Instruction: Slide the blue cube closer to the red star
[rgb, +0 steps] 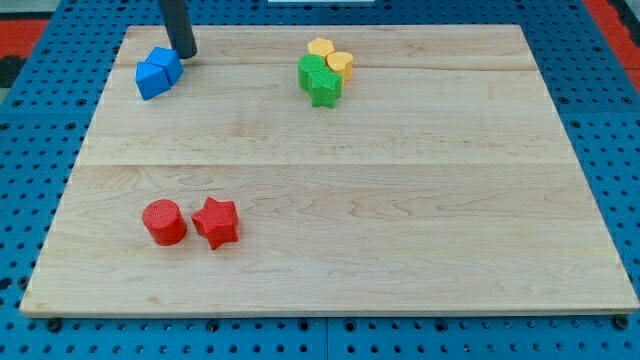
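The rod stands upright at the view's top left, tip (186, 55) just beside the blue cube (158, 72). No pincer shows. The red star (216, 222) sits well apart, lower on the bench (400, 200).

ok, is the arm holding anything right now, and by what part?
Nothing is held. The rod only pushes: my tip sits at the upper right edge of the blue cube, touching or nearly so. The red star lies far toward the view's bottom.

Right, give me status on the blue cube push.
My tip at view's top left, just right of blue cube. Red star far below, beside red cylinder. Path between them unobstructed.
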